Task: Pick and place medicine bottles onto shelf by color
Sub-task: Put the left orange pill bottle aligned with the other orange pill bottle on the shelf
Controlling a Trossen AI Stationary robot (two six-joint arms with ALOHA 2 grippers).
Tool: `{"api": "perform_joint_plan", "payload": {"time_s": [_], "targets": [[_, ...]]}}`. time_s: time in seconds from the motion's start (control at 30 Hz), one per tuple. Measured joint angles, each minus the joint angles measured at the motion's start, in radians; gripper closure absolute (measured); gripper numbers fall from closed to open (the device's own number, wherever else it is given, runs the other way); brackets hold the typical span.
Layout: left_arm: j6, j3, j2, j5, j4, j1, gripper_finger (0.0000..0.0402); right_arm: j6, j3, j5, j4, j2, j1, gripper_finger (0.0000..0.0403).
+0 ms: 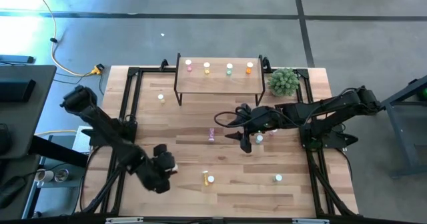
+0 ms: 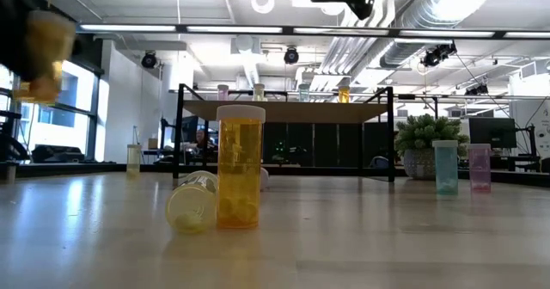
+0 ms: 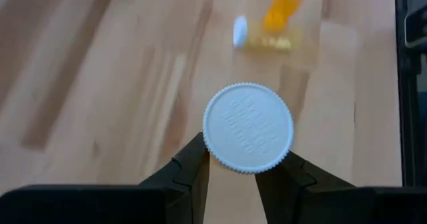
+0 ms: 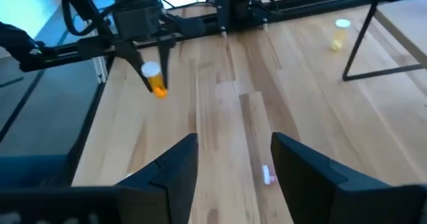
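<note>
Four bottles (image 1: 218, 68) are standing on the shelf (image 1: 220, 83); roughly six are waiting on the table (image 1: 187, 151). The left gripper (image 3: 233, 174) is clenching an orange bottle (image 3: 247, 128), while the right gripper (image 4: 230, 164) is hanging released.

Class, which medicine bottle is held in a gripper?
The orange bottle with the white cap, clamped in the left gripper; the others sit free.

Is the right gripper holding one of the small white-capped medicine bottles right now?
No, the right gripper stands open over bare wooden table, with nothing between its fingers.
</note>
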Motion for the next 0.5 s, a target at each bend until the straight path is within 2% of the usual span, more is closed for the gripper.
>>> {"api": "perform_joint_plan", "payload": {"time_s": [0.2,0.5], "targets": [[0.228,0.0,-0.039,0.055,0.074,0.143,0.0308,-0.03,0.0,-0.001,0.048,0.0,0.011,0.0192],[0.456,0.0,-0.042,0.153,0.149,0.348,0.0308,-0.179,0.001,-0.002,0.196,0.087,0.003,0.019]]}}
